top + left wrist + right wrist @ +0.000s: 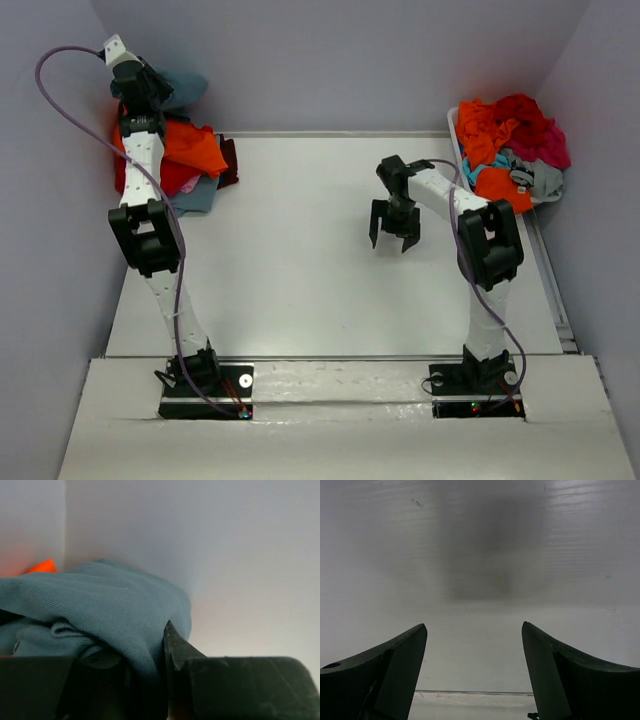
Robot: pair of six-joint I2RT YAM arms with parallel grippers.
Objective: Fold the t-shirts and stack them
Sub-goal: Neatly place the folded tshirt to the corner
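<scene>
My left gripper (150,92) is raised at the far left corner and shut on a slate-blue t-shirt (186,88). In the left wrist view the slate-blue t-shirt (100,605) drapes over the left gripper (140,650), hiding one finger; the other fingertip (170,637) presses against the cloth. Below it lies a pile of t-shirts (192,158), orange on top of red and grey. My right gripper (396,238) hangs open over the middle of the table, and in the right wrist view the right gripper (474,630) has only bare table between its fingers.
A white basket (454,124) at the far right holds a heap of crumpled t-shirts (510,140) in red, orange, teal, magenta and grey. Grey walls close in the table at the back and sides. The left arm's purple cable (60,120) loops beside the left wall.
</scene>
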